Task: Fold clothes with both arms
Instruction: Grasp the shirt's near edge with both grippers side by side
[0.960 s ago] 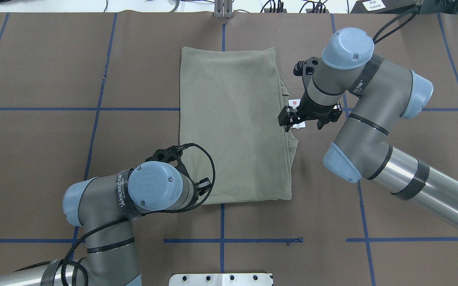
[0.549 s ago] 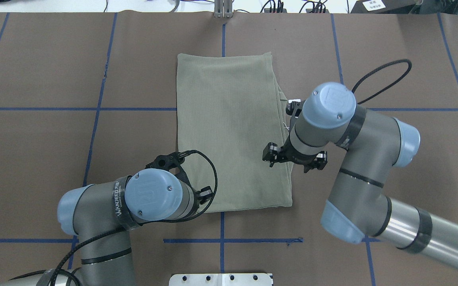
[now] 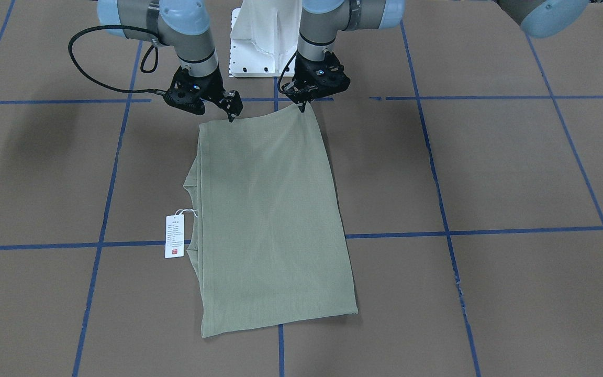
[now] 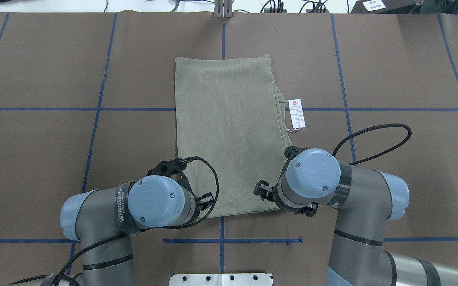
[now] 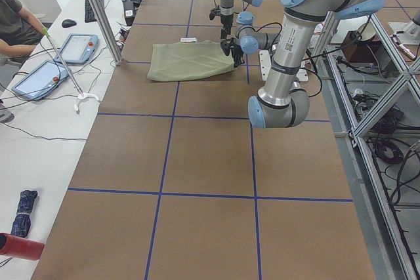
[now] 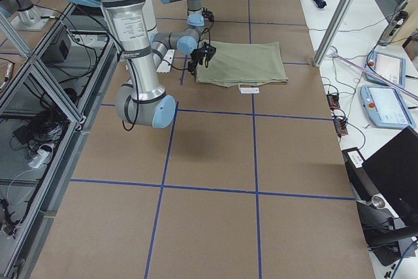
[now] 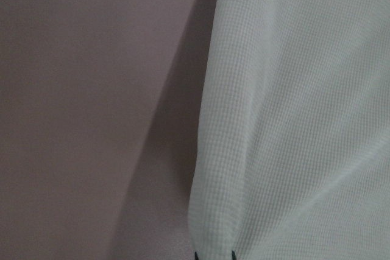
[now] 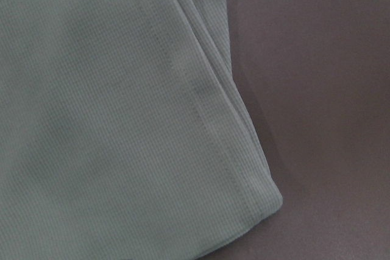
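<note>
The sage-green shirt (image 4: 229, 131) lies folded into a long rectangle in the middle of the brown table. Its white hang tag (image 4: 297, 113) lies on the table beside its right edge. In the front view my left gripper (image 3: 301, 108) is shut on the shirt's (image 3: 270, 220) near corner on the robot's left, which is slightly raised. The left wrist view shows that cloth (image 7: 292, 120) up close. My right gripper (image 3: 232, 114) hovers over the other near corner and looks open and empty. The right wrist view shows this layered corner (image 8: 244, 168), with no fingers in it.
The white pedestal base (image 4: 221, 279) stands just behind the shirt's near edge. Blue tape lines (image 4: 94, 109) cross the table. A side table with tablets (image 5: 72, 47) and a seated operator lie beyond the far edge.
My right arm has swung from beside the hang tag to the shirt's near right corner. The shirt has slid slightly toward the robot. The left arm has barely moved.
</note>
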Available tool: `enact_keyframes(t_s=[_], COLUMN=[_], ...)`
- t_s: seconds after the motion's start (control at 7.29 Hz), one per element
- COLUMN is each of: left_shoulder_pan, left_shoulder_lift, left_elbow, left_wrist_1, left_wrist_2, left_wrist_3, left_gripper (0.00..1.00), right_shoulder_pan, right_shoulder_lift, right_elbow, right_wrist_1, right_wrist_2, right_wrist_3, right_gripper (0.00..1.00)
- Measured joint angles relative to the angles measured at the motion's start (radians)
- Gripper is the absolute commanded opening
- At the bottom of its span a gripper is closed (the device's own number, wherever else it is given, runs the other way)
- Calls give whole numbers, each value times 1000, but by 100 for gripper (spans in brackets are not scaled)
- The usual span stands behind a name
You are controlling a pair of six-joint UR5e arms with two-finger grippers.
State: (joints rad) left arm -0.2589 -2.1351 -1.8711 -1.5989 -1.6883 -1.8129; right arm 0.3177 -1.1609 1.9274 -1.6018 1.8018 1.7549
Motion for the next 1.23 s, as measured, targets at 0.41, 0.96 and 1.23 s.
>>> enact_keyframes(t_s=[0.41,0.96,1.23], left_shoulder_pan=[3,8,9], left_shoulder_lift=[-9,-11,-11], left_elbow=[-4,-5,-5], left_wrist_1=[-7,-7,-7], left_wrist_2=[-1,-1,-1], left_wrist_3=[-3,-8,-8], left_gripper=[0,0,0], right_shoulder_pan=[-5,5,6], right_shoulder_lift=[7,9,8], right_elbow=[-52,-94,-106], right_wrist_1=[2,90,111], right_wrist_2=[-23,-25,-24], right_wrist_3=[6,13,18], right_gripper=[100,100,100])
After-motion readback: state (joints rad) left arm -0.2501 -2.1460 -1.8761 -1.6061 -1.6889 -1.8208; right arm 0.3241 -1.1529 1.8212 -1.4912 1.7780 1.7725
